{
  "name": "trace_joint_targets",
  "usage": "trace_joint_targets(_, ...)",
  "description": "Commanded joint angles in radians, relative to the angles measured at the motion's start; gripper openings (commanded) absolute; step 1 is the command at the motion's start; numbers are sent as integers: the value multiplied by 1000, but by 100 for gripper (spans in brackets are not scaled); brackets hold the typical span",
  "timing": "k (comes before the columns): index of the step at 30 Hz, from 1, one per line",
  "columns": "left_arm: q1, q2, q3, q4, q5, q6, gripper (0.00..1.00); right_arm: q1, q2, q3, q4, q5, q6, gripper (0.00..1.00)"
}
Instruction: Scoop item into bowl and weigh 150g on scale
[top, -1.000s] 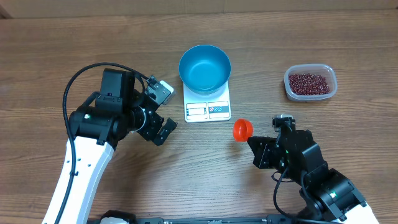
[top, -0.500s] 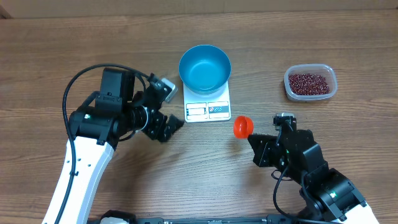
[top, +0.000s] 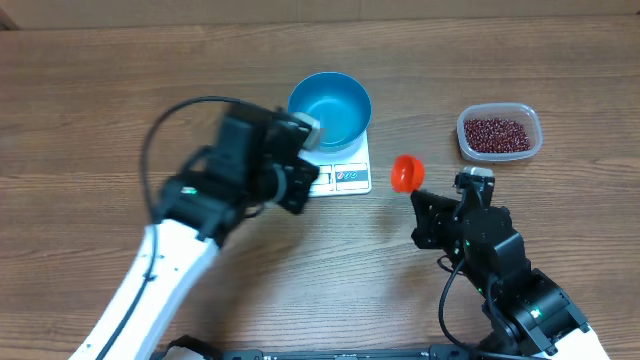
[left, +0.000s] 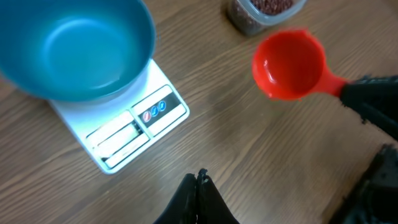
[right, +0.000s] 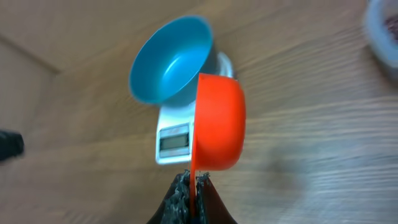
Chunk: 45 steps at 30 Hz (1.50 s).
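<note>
The wooden table (top: 90, 90) fills the overhead view, with a paler tan band along the top edge. At upper centre the blue bowl (top: 330, 108) sits on the white scale (top: 345, 178). The left gripper (left: 200, 183) is clenched on nothing at the bottom centre of its wrist view, the scale's buttons just up-left of it. The clear tub (top: 499, 133) at upper right holds the beans (top: 497, 131), well apart from both grippers. The right gripper (right: 189, 186) is clamped on the handle of the red-orange scoop (top: 404, 172), which is between scale and tub. The left wrist and overhead views look into the scoop's cup. The right wrist view sees it edge-on before bowl and scale. Overhead, the left arm is blurred.
</note>
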<state>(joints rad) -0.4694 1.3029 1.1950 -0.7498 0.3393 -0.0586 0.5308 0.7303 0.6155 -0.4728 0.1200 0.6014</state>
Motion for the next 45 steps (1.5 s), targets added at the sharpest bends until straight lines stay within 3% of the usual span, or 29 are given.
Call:
trace_joint_targets(1,-150,68,-3,56,-326,-184,4,-3,-3,32,11,129,-8,4)
trace_joint_targets(4,-233,157,-3,103,-446,-258,4,-3,-3,32,12,167,-8,4)
trace_joint_targets(7,-271,261,-3,156,-454,-264,4,-3,-3,32,12,210,-8,4)
trace_joint_targets(11,-277,353,-3,217,-489,-264,4,-3,-3,32,13,243,-8,4)
trace_joint_targets(17,-275,449,-3,274,-681,-254,4,-3,-3,32,12,246,-8,4)
trace_joint_targets(24,-275,532,-3,316,-686,-186,4,-3,-3,32,12,246,-8,4)
trace_joint_targets(28,-277,570,-3,341,-686,-79,4,-3,-3,32,13,246,-8,4)
trace_joint_targets(40,-277,576,-3,412,-661,94,4,-3,-3,32,13,246,-8,4)
trace_joint_targets(45,-275,592,-3,430,-653,112,4,-3,-3,32,12,246,-8,4)
